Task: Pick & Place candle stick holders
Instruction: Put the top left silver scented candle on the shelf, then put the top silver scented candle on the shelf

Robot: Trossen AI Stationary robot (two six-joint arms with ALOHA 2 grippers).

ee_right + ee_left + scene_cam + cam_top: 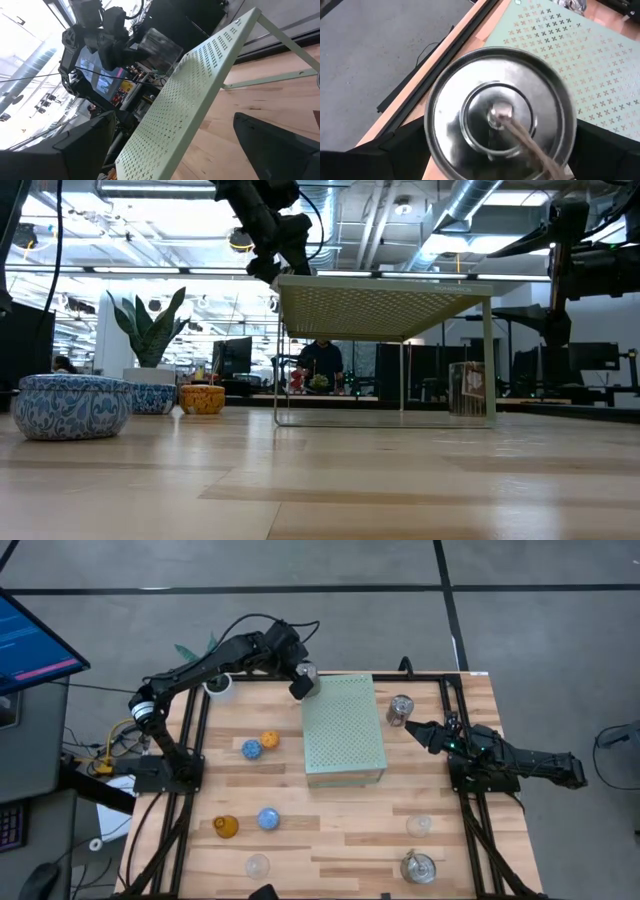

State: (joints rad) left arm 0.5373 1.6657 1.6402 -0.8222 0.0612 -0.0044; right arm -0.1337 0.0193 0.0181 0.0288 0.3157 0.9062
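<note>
I see my left gripper [303,681] spread wide around a silver cup [499,114] at the green block's [345,730] far-left corner. My right gripper [418,731] waits open beside the block.

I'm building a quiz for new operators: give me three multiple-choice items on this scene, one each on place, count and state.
1. Where is the silver holder at the left hand? A) at the green stand's corner nearest the plant B) on the floor C) under the stand
2. How many blue round holders are on the table? A) one B) two C) four
3. The right hand is: A) shut on a glass holder B) open and empty C) out of view
Key: 1A, the high view shows it at that corner; 2B, both lie left of the stand; 3B, its jaws stand apart, nothing between.
</note>
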